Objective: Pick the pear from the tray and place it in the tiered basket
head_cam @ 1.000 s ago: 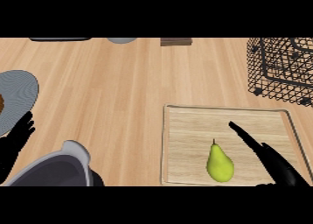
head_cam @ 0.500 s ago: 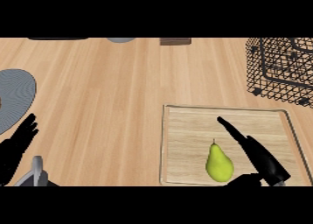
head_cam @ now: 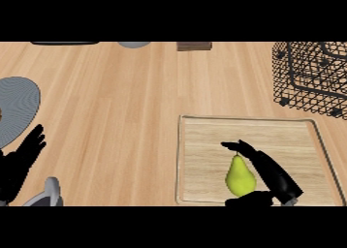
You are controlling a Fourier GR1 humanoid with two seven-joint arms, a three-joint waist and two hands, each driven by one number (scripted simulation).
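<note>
A green pear (head_cam: 240, 176) lies on the wooden tray (head_cam: 205, 145) at the lower right of the table (head_cam: 134, 97). The right hand (head_cam: 276, 177) sits just beside it, fingers reaching leftward over its top, thumb curling under its base. The left hand (head_cam: 12, 167) rests open at the lower left edge. A black wire tiered basket (head_cam: 316, 77) stands at the upper right, a grey plate (head_cam: 15, 104) at the left

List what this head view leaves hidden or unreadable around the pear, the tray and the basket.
- Tiered basket: cut by the right edge; its tiers cannot be told apart.
- Right robot hand: fingers reach over the top of the pear, thumb below it; actual contact cannot be judged, and the wrist is cut by the lower edge.
- Tray: near rim partly hidden by that hand.
- Brown item on the plate: cut by the left edge.
- Left robot hand: palm partly cut off.
</note>
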